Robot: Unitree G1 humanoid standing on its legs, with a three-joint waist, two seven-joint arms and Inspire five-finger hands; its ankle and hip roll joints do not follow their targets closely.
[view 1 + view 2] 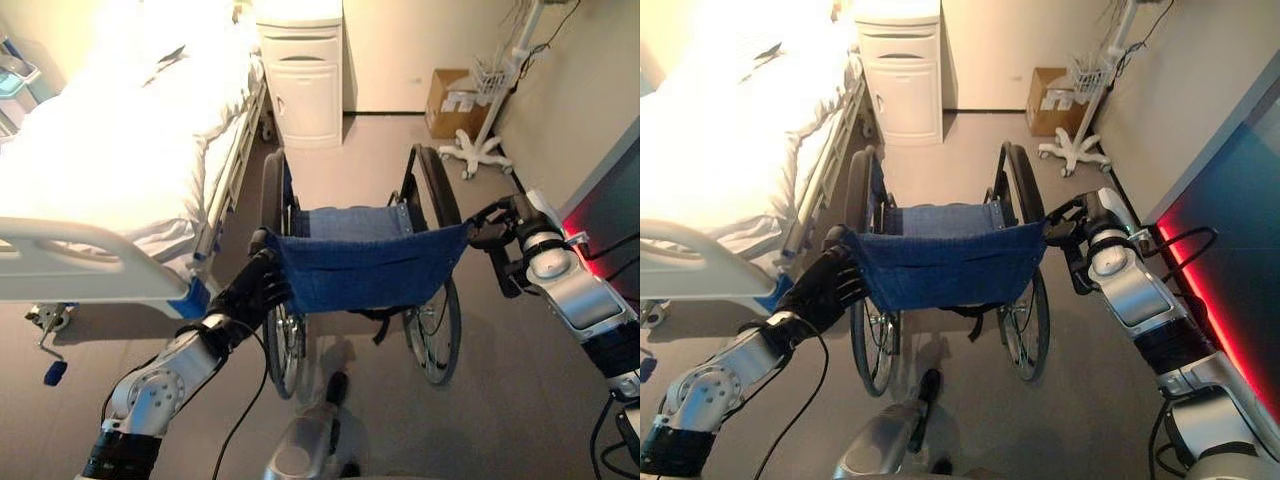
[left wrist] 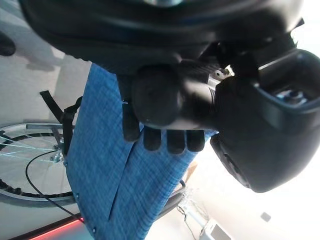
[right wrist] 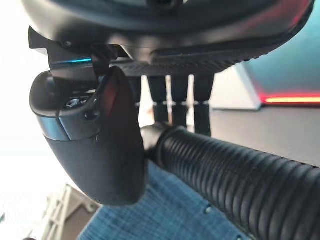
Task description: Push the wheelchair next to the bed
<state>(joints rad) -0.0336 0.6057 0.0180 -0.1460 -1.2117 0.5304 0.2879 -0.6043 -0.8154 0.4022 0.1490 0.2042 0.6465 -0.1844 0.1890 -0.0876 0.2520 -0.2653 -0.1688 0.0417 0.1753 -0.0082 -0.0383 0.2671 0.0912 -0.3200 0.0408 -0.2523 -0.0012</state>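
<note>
The wheelchair [image 1: 365, 262] stands in the middle of the floor, with a blue cloth back, a blue seat and large black wheels. It faces away from me towards the far wall. The bed [image 1: 120, 150], under white sheets, runs along its left side with a narrow gap between them. My left hand [image 1: 255, 288] is curled round the left push handle [image 2: 157, 95] beside the blue back cloth [image 2: 125, 180]. My right hand [image 1: 500, 228] grips the ribbed black right push handle [image 3: 240, 175], with the thumb [image 3: 102, 150] on one side and the fingers [image 3: 172, 105] on the other.
A white bedside cabinet [image 1: 300, 75] stands ahead by the far wall. A cardboard box [image 1: 450, 100] and the wheeled base of a stand [image 1: 478, 150] are at the far right. A dark wall panel with a red light strip [image 1: 1230, 300] runs close on the right. The bed's white end rail [image 1: 70, 250] is near my left arm.
</note>
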